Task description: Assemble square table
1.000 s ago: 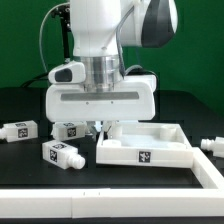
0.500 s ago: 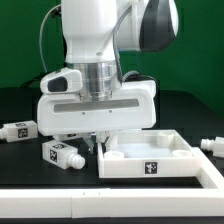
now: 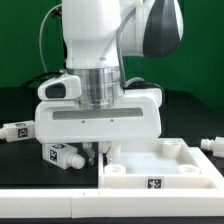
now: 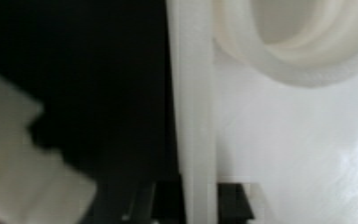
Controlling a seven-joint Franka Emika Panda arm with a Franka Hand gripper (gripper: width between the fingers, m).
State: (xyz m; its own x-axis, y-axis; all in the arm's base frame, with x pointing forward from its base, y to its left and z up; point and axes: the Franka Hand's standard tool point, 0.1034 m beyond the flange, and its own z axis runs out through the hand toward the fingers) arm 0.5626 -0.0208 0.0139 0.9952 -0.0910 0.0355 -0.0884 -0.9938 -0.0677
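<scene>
The white square top (image 3: pixel 165 160) lies with its rim up, a tag on its front wall, at the exterior view's lower right. My gripper (image 3: pixel 100 152) is low over its left rim, fingers either side of the wall. In the wrist view the rim wall (image 4: pixel 194 100) runs between my dark fingers (image 4: pixel 146 202), and a round corner socket (image 4: pixel 309 45) shows beside it; my gripper (image 4: pixel 194 205) is shut on that wall. One tagged leg (image 3: pixel 62 154) lies just left of the gripper, another (image 3: pixel 20 130) further left, a third (image 3: pixel 210 146) at the right edge.
A white bar (image 3: pixel 50 205) runs along the front of the black table, close to the top's front wall. The wide white gripper body hides whatever lies behind it.
My arm has come toward the front and lower, and the square top has slid with it toward the front white bar. The legs have stayed in place.
</scene>
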